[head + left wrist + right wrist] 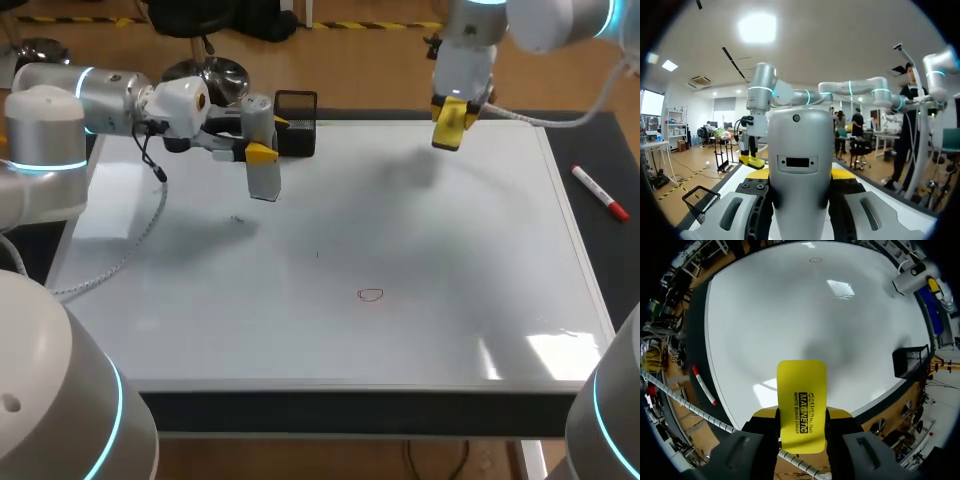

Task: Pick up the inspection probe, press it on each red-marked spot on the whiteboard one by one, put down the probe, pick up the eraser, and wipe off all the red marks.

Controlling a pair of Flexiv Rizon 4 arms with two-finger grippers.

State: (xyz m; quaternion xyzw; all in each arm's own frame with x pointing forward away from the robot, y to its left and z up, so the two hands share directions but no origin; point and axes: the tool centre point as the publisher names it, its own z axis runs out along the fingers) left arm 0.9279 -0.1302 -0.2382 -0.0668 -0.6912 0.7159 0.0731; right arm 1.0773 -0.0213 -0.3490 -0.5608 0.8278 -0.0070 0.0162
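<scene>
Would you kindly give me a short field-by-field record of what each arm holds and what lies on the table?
left gripper: shut on the grey probe, over the whiteboard at far left
right gripper: shut on the yellow eraser, over far right
red mark: one small loop, near the board's middle
marker pen: on the dark table, right of the board
mesh basket: at the far edge

Bright, even light falls from overhead onto the whiteboard (400,230). In the head view, white glare patches sit at its near right corner, and the right wrist view shows two more pale reflections on the board. Soft grey shadows with diffuse edges lie on the board, one beneath the left gripper (270,138) holding the probe (264,180), one beneath the right gripper (452,120) holding the eraser (801,385).
</scene>
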